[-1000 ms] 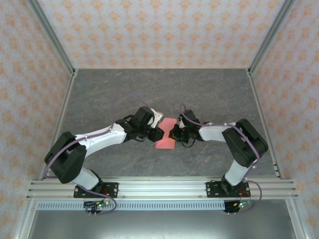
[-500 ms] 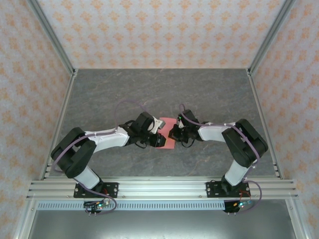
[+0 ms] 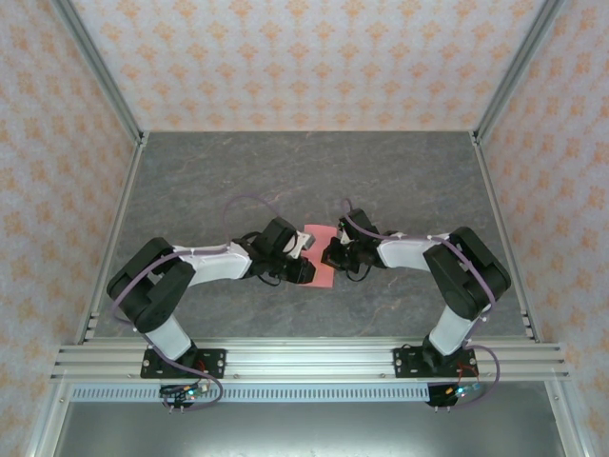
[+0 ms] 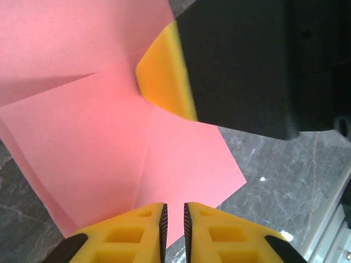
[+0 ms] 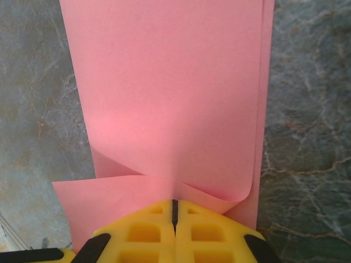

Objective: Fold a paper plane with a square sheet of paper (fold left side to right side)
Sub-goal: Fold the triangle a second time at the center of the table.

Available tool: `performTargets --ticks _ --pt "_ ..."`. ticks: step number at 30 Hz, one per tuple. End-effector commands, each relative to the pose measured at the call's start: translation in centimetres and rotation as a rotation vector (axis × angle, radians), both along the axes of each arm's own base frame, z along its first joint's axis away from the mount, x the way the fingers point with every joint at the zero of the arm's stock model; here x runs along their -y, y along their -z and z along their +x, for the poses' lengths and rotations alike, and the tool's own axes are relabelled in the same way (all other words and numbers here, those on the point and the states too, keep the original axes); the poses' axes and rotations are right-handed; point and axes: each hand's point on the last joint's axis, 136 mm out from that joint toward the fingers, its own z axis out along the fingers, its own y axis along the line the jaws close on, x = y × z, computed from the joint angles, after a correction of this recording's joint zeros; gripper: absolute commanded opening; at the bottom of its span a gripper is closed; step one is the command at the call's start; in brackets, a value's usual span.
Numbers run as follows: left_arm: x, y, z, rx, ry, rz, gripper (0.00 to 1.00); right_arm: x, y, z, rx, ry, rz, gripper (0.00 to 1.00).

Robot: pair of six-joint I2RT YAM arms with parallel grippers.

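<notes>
Folded square sheet of paper (image 3: pixel 324 274): long axis runs near-to-far, slightly tilted

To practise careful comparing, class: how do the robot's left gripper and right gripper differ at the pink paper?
The left gripper shows a thin slit between its yellow fingers; the right gripper has its yellow fingers meeting flush. The left gripper sits at an edge of the creased pink-red paper sheet; the right gripper's tip is further in, where creases meet. Both are down at that sheet.
</notes>
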Motion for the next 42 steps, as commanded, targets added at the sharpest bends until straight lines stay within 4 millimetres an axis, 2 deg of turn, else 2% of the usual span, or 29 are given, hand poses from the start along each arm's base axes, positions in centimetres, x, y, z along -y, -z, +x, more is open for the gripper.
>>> performTargets --ticks 1,23,36,42 --pt "-1.0 1.4 0.0 -0.008 -0.03 0.048 0.18 2.8 3.8 -2.0 -0.089 0.014 -0.168 0.05" --pt "-2.8 3.1 -0.9 -0.023 -0.045 0.125 0.17 3.0 4.0 -2.2 -0.096 0.007 -0.186 0.05" --pt "-4.6 4.2 -4.0 -0.075 -0.042 0.12 0.09 3.2 4.1 -2.3 -0.104 0.0 -0.202 0.05" --pt "-6.0 4.7 -4.9 -0.078 -0.068 0.154 0.07 3.2 4.1 -2.3 -0.103 0.0 -0.204 0.05"
